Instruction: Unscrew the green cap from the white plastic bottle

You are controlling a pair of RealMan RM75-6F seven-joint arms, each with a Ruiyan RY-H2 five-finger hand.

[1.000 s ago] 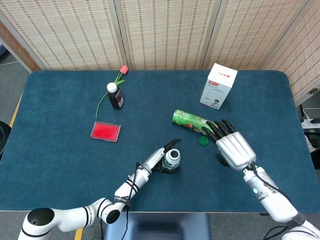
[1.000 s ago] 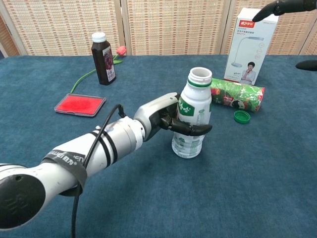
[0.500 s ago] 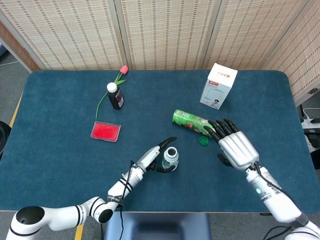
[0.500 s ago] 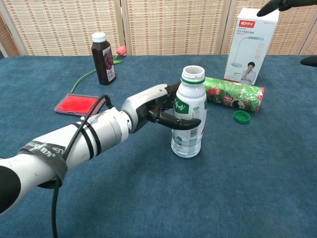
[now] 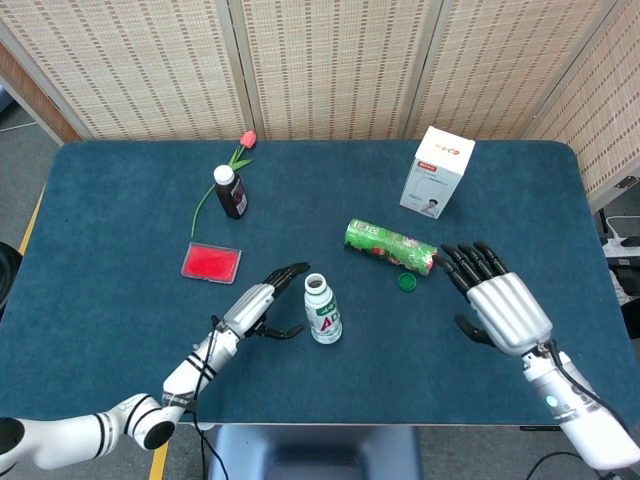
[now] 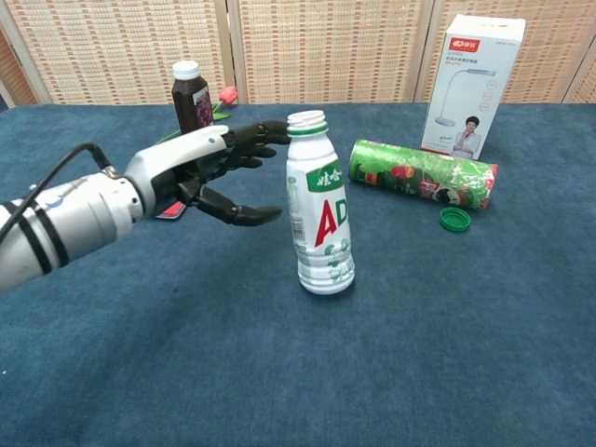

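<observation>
The white plastic bottle (image 5: 321, 311) (image 6: 318, 209) is tilted to the left and uncapped near the table's front centre. Its green cap (image 5: 406, 282) (image 6: 454, 219) lies on the table to the right, beside the green can. My left hand (image 5: 263, 306) (image 6: 200, 172) is open just left of the bottle, fingers spread toward it without touching. My right hand (image 5: 500, 303) is open with fingers spread flat, hovering right of the cap; the chest view does not show it.
A green cylindrical can (image 5: 389, 246) (image 6: 424, 174) lies on its side behind the cap. A white box (image 5: 437, 172) (image 6: 470, 86) stands at the back right. A dark bottle (image 5: 230, 192) (image 6: 193, 109), a rose (image 5: 240, 147) and a red pad (image 5: 211, 263) sit at the left.
My left hand let go of the bottle and drew back to the left, fingers spread. My right hand pulled away to the right, away from the cap and can.
</observation>
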